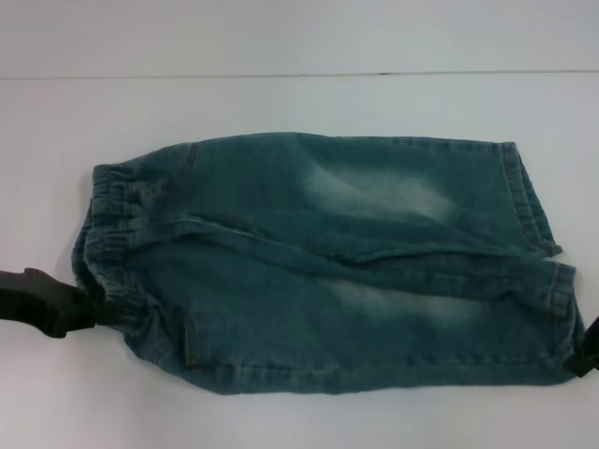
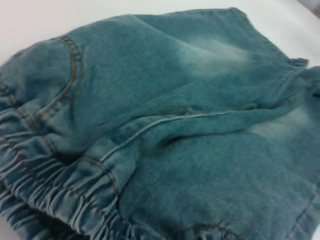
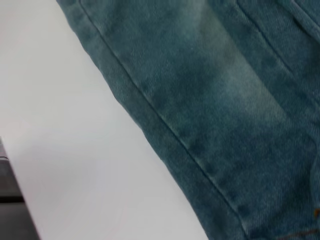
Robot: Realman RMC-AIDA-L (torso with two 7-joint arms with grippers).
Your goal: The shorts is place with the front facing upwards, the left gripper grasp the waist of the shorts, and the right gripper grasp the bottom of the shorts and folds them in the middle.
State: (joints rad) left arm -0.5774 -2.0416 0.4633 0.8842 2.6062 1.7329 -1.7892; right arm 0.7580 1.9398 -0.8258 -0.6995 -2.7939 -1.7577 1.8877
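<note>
We are looking down on a white table (image 1: pixel 281 421) with the denim shorts (image 1: pixel 328 271) lying spread across its middle, waist toward our left and leg hems toward our right. The shorts are lying flat, with one leg overlapping the other along a diagonal seam through the centre. The waist (image 1: pixel 108 220), a puckered elastic band, is bunching at the left end, and in the left wrist view it is filling the near corner (image 2: pixel 55 195) with its gathered rows of stitching. The bottom (image 1: pixel 533 201), the flat stitched hems, is sitting at the right end. Our left gripper (image 1: pixel 82 311) is reaching in from the left edge and meeting the near corner of the waist; its fingers seem to be pinching the fabric there. Our right gripper (image 1: pixel 588 355) is only peeking in at the right edge beside the near hem corner, and we cannot tell how its fingers are standing.
</note>
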